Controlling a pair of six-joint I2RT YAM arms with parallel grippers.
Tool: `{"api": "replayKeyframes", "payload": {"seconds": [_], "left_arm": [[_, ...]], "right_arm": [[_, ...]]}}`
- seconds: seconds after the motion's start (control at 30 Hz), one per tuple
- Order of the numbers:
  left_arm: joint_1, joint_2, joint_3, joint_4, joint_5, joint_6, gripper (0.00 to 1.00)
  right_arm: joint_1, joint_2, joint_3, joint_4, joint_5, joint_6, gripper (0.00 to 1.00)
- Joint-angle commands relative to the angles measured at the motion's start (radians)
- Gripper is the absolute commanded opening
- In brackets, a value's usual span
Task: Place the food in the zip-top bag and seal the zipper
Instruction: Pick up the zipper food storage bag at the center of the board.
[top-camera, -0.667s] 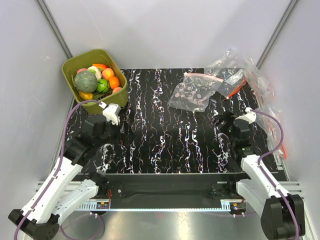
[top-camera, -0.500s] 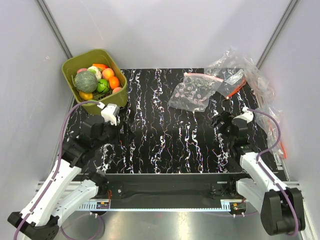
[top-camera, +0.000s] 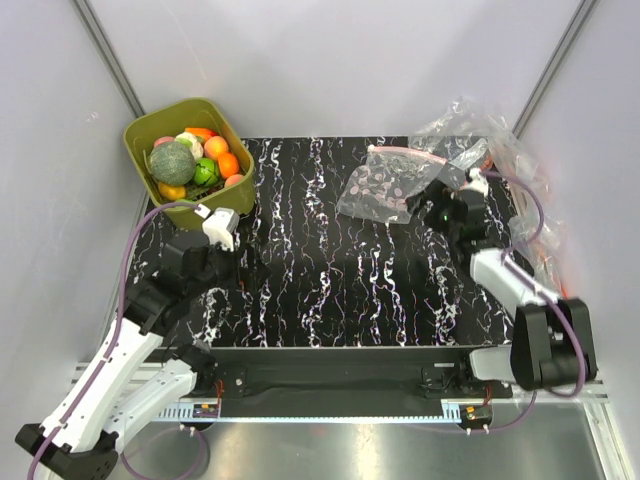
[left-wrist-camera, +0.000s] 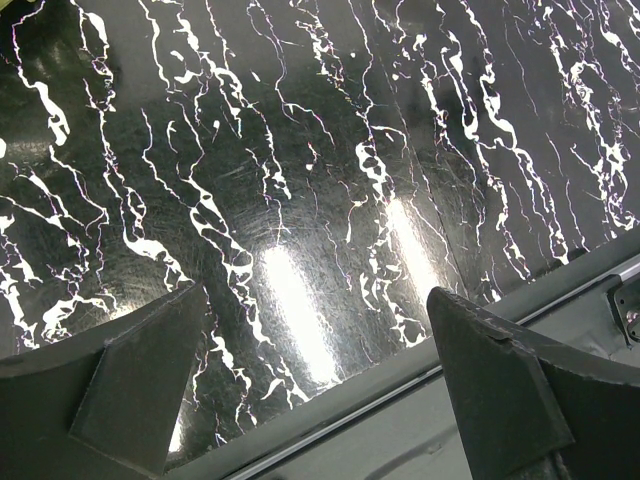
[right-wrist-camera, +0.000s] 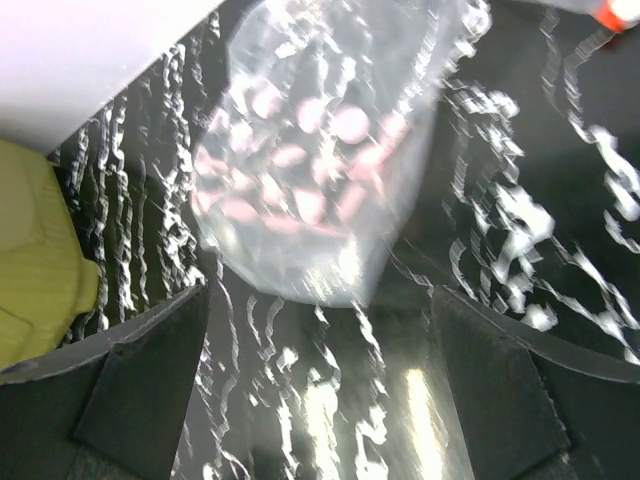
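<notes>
My right end effector (right-wrist-camera: 320, 300) is open, with its two fingers spread wide and nothing between them. Just ahead of it, at 12 o'clock in the wrist view, lies the bag (right-wrist-camera: 320, 170). The bag's near edge is still well below the fingertips. That picture is blurry, but they do not touch it yet.

From above, this end effector is at about 4 o'clock from the bag. The bag lies flat on the desk (top-camera: 330, 260), near the 1 o'clock corner. Its zipper (top-camera: 410, 152) runs along the far edge, away from my fingers. More clear bags (top-camera: 480, 125) are piled just past it, at 2 o'clock.

My left end effector (left-wrist-camera: 315, 298) is open too and holds nothing. It sees only bare desk under it. It hangs near the 9 o'clock side.

The food (top-camera: 190, 160) is all in the green tub (top-camera: 225, 115) at the 10 o'clock corner, well apart from the bag. None of it is in the bag yet.

I think I am on the first step, which is getting hold of the bag. Next I should lower the right fingers and close them on the bag's near edge, gently, because the thin plastic may slip or bunch up. Then I need to find the zipper side and open the mouth. The left arm can then fetch food from the tub.
</notes>
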Motion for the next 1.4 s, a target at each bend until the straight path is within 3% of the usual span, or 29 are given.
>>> {"api": "replayKeyframes", "payload": {"seconds": [0.0,0.17,0.33,0.6,0.63,0.73,0.8,0.93,0.97,1.1,1.37], "left_arm": [[-0.002,-0.013,-0.001,0.047,0.017,0.015,0.99],[0.002,-0.023,-0.003,0.048,0.008,0.015,0.99],[0.004,-0.026,-0.003,0.048,0.006,0.015,0.99],[0.005,-0.026,-0.001,0.048,0.005,0.015,0.99],[0.005,-0.026,-0.001,0.048,0.003,0.015,0.99],[0.007,-0.025,-0.001,0.047,0.0,0.015,0.99],[0.007,-0.028,-0.001,0.047,-0.002,0.014,0.99],[0.007,-0.028,-0.001,0.044,-0.011,0.012,0.99],[0.007,-0.026,-0.001,0.045,-0.012,0.012,0.99],[0.007,-0.028,-0.001,0.044,-0.015,0.014,0.99],[0.008,-0.026,-0.003,0.044,-0.02,0.011,0.99]], "right_arm": [[0.005,0.122,0.158,-0.006,-0.071,0.008,0.99],[0.008,0.308,0.273,-0.002,-0.09,0.043,1.0],[0.036,0.467,0.407,-0.163,-0.05,-0.011,0.98],[0.284,0.432,0.404,-0.241,-0.086,-0.192,0.6],[0.321,0.402,0.397,-0.238,-0.108,-0.213,0.59],[0.433,0.325,0.367,-0.241,-0.177,-0.294,0.66],[0.45,0.279,0.347,-0.259,-0.165,-0.302,0.76],[0.448,0.155,0.318,-0.296,-0.005,-0.338,0.91],[0.445,0.142,0.321,-0.315,0.048,-0.336,0.93],[0.41,0.144,0.379,-0.37,0.023,-0.359,0.93],[0.281,0.374,0.619,-0.477,-0.196,-0.387,0.89]]}}
